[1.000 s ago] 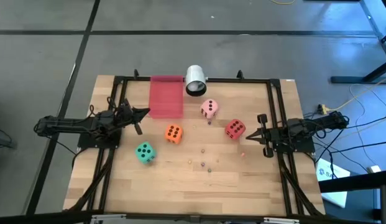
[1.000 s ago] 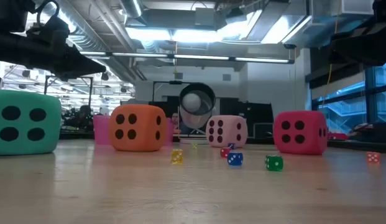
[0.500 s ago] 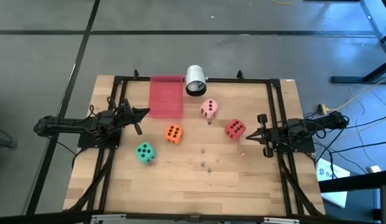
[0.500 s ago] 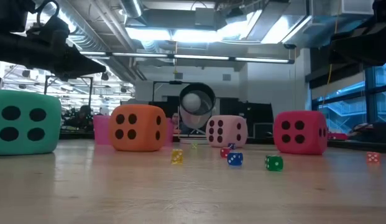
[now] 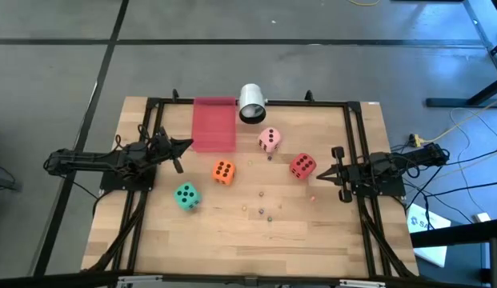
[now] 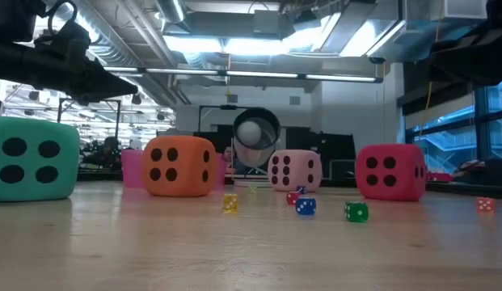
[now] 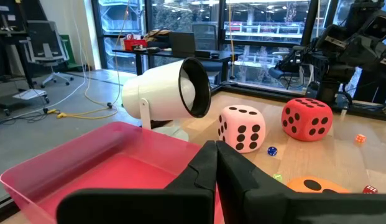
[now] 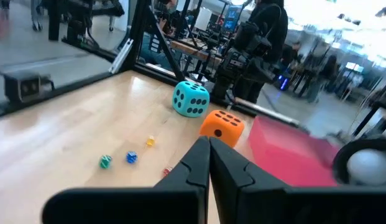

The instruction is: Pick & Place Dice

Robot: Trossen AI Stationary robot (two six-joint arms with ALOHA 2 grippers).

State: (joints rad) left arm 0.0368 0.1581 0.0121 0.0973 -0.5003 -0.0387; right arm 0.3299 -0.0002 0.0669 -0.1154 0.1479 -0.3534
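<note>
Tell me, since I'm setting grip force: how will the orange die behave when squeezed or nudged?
The orange soft-looking cube with dark pips has rounded, foam-like edges, so it probably compresses and weighs little. Resting on a flat face on the wooden table, it likely slides or tumbles once rather than rolling.

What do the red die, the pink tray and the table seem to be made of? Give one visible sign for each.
Red die: probably foam, matte, with rounded soft edges. Pink tray: likely plastic, smooth, slightly glossy, with a thin translucent rim. Table: wood, pale planks with visible grain and joints.
</note>
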